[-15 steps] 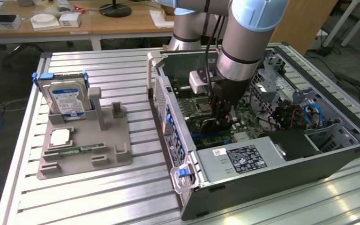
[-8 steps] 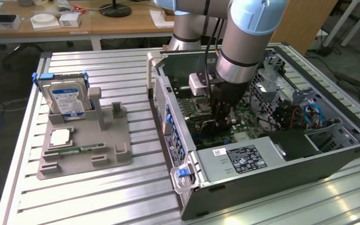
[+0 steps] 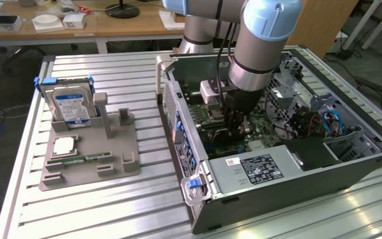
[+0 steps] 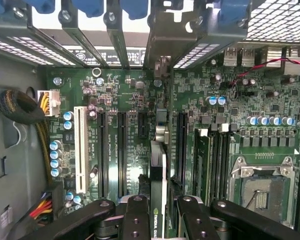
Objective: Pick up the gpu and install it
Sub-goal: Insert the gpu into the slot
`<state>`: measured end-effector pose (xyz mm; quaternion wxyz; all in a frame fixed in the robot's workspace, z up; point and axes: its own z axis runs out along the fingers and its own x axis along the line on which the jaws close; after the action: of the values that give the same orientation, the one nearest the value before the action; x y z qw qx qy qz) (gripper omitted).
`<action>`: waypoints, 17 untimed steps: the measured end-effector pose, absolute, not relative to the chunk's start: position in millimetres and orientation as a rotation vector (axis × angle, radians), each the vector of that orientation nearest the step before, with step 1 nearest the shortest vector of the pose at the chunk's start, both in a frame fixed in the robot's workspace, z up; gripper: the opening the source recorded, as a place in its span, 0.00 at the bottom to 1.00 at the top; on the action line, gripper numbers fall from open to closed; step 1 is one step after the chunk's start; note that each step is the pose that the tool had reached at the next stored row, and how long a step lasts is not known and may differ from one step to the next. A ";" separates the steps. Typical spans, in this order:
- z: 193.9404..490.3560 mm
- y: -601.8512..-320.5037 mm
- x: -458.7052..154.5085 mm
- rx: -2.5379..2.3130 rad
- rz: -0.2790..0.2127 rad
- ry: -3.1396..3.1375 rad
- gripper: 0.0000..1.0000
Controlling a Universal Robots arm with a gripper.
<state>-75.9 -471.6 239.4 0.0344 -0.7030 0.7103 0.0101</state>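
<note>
The arm (image 3: 254, 59) is silvery and cylindrical with pale-blue joint caps (image 3: 270, 17). A black cable (image 3: 222, 45) runs above the jaws, and the black linkage fingers (image 4: 136, 220) carry round pivot screws.

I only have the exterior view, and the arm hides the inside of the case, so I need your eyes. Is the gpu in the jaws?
Observer: Yes. In the wrist view the gpu stands edge-on between the jaws, green logo strip facing the camera.
Operator: How does it sit against the slots?
Observer: Parallel to the long black slots, with one of them close beside it.
Operator: Any cables nearby?
Observer: A black cable bundle with yellow wires lies beyond the white slot, apart from the card.
</note>
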 end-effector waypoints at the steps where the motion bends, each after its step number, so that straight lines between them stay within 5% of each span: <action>1: 238.8 -471.5 -76.0 -2.161 0.031 2.184 0.25; 17: 238.5 -471.5 -75.9 -2.161 0.031 2.184 0.25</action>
<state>-75.9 -471.5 238.5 0.0347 -0.7029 0.7103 0.0101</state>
